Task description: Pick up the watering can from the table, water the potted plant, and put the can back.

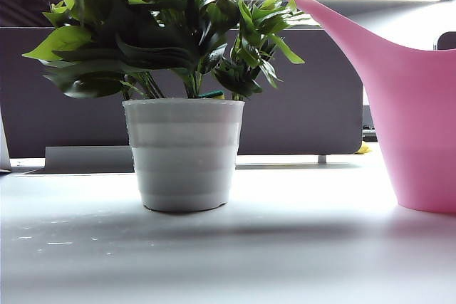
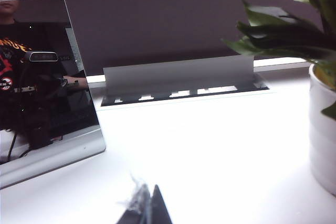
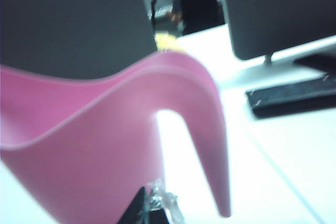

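Observation:
The pink watering can [image 1: 417,119] stands on the white table [image 1: 285,247] at the right, its spout rising up and to the left over the potted plant [image 1: 184,154], which sits left of centre in a white ribbed pot. Neither gripper appears in the exterior view. In the right wrist view, my right gripper [image 3: 152,206] is shut and empty, low and close in front of the watering can [image 3: 89,145], near its curved handle [image 3: 210,129]. In the left wrist view, my left gripper [image 2: 148,204] is shut and empty just above the table [image 2: 210,145], with the pot [image 2: 323,129] off to one side.
A dark glossy screen [image 2: 42,77] leans near the left gripper, and a grey cable flap [image 2: 178,74] stands behind it. A monitor [image 3: 278,9] and keyboard [image 3: 294,95] sit beyond the can. A grey partition [image 1: 71,119] backs the table.

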